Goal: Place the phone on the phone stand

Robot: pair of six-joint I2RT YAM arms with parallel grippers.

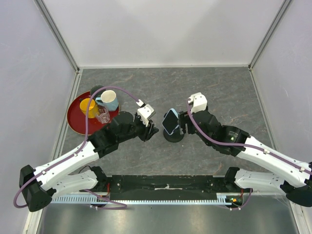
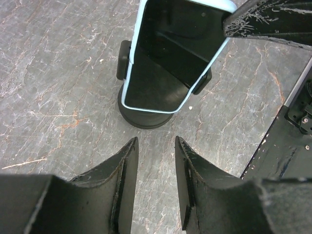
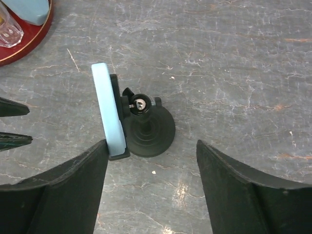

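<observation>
Phone (image 2: 170,58): a slim slab with rounded corners, a glossy black screen and a light blue case. It sits tilted in the stand's cradle, just ahead of the left claw's tips, with the screen facing that claw.
Phone stand (image 3: 148,127): matte black, with a round disc base, a short stem with a shiny ball joint, and clamp arms hugging the phone's sides. It stands between the right claw's fingers, toward the tips.
Table (image 2: 58,73): grey stone-look surface with pale veins and fine scratches.
Left claw (image 2: 155,156): two scuffed black wedge fingers, parted by a narrow gap. It holds nothing and touches nothing, and it points at the stand's base.
Right claw (image 3: 152,146): broad black fingers spread wide, one on each side of the stand, gripping nothing. One fingertip is right beside the phone's lower edge, but I cannot tell whether they touch.
Red tray (image 3: 19,46): round and glossy, well off to the far left of the right claw. It carries a clear glass (image 3: 9,30) and a light blue mug (image 3: 29,9).
</observation>
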